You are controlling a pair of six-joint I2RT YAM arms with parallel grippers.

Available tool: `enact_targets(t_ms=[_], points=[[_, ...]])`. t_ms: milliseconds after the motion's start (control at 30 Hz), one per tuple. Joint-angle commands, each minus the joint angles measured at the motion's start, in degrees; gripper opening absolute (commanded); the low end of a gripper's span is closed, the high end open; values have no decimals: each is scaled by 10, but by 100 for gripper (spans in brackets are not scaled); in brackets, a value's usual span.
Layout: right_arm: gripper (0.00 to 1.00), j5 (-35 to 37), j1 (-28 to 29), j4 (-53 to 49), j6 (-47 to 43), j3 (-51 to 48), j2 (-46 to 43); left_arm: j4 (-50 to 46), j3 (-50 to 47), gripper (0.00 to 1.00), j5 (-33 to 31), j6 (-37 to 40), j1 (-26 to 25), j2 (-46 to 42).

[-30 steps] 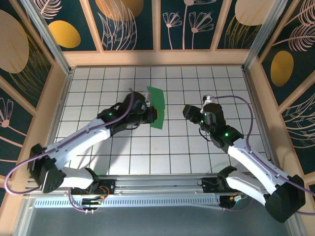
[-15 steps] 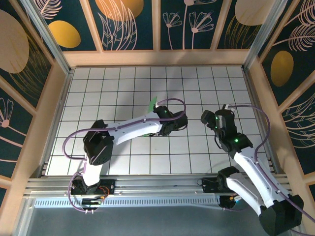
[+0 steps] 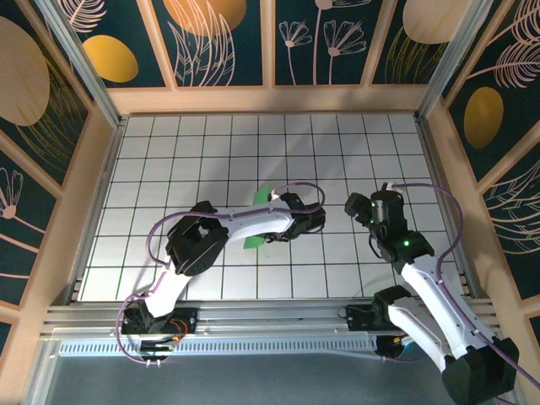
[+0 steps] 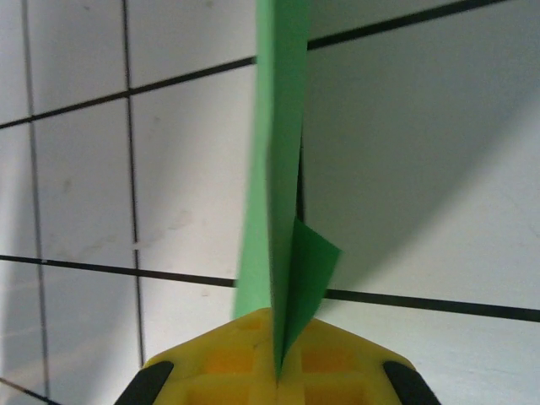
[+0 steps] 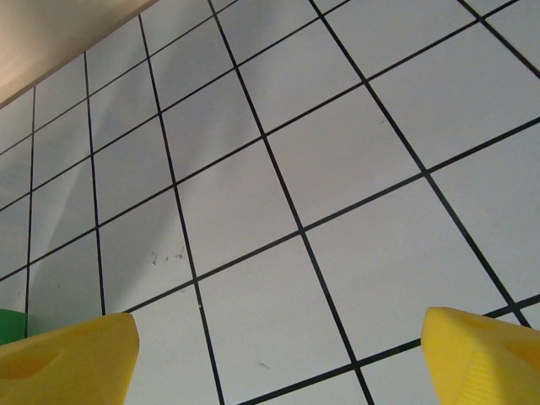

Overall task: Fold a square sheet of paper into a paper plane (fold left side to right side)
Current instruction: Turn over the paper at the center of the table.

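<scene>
Left fingers (image 4: 236, 363): clamped shut on the thin bright green folded paper sheet (image 4: 283, 160), held edge-up over the white gridded tile worktop (image 4: 405, 169), near its middle.
Right fingers (image 5: 67, 359): spread wide apart, gripping nothing.

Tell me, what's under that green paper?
White grid tiles, shaded by the paper. The left gripper pinches it on edge. From above, the arm covers most of it.
</scene>
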Motion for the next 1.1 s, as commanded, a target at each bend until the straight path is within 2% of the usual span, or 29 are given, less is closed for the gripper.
enact_targets(t_ms=[0,133,300,533,767,1000,1067], points=[[87,-17,-7,2,-7,-8,-6,28,9,0,33,3,0,9],[87,-33,-8,7,-6,-8,-5,60,21,1,69,17,1,18],[87,-52,-10,11,-6,-10,-1,117,14,14,139,32,9,19],[87,-79,-10,15,-8,-11,13,161,2,27,196,41,24,3],[87,-125,-11,24,-13,-7,41,274,-48,40,300,57,50,-54],[87,-217,-11,47,-4,-9,57,386,-140,57,383,57,76,-138],[87,-247,-11,64,3,-15,62,429,-169,59,408,54,86,-168]])
